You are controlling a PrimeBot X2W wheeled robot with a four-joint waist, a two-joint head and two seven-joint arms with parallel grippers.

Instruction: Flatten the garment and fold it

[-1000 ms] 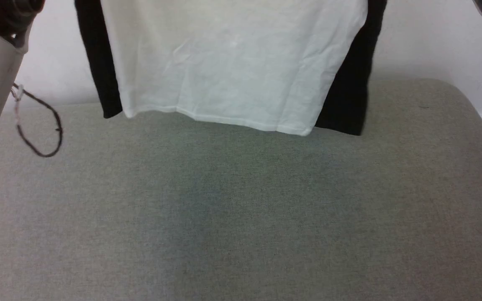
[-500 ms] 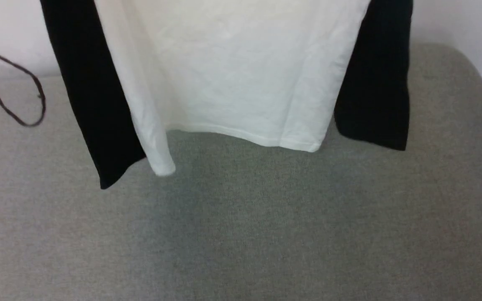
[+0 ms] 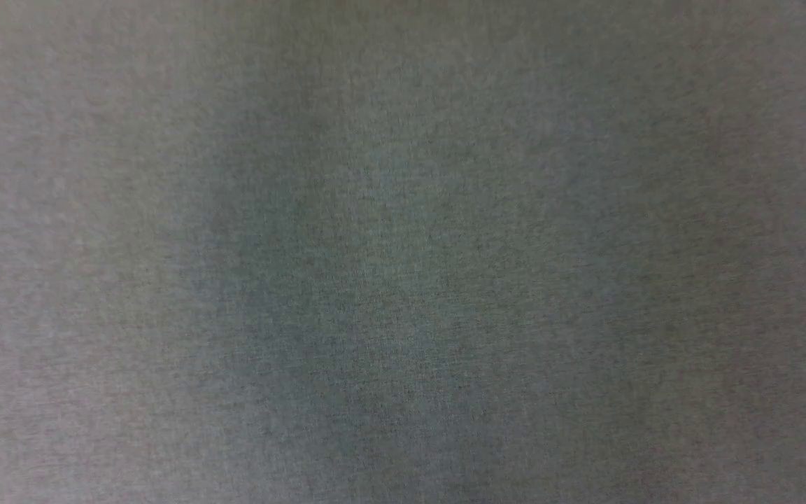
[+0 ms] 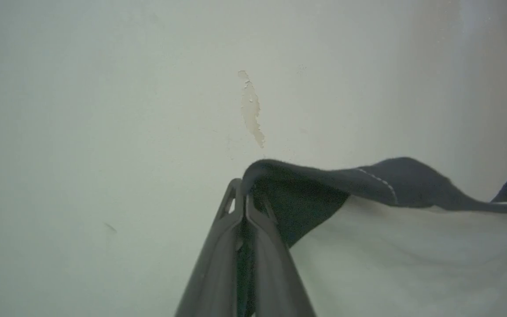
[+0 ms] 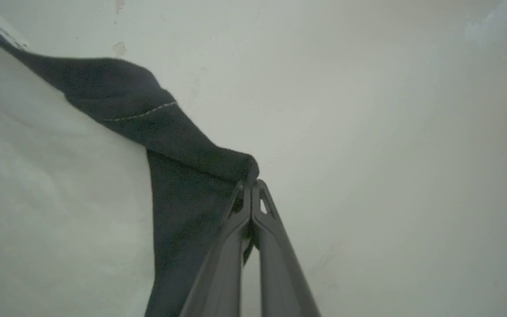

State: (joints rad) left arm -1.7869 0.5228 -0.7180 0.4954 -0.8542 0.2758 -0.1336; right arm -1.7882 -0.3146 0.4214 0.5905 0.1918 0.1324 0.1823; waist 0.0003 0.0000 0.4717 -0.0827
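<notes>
Left pincer (image 4: 241,193) pinches one black shoulder of the raglan shirt (image 4: 412,255) tight; the right pincer (image 5: 252,187) pinches the other. Up near the white wall (image 4: 104,110), the shirt hangs stretched wide, likely so it can lie flat on the grey cloth top (image 3: 403,252).

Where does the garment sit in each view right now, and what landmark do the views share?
Head view: camera looks down on the grey fabric surface.
Left wrist view: garment lower right, black edge pinched in the left gripper.
Right wrist view: garment at left, black edge pinched in the right gripper.
Shared landmark: pale chipped wall behind the garment in both wrist views.
</notes>
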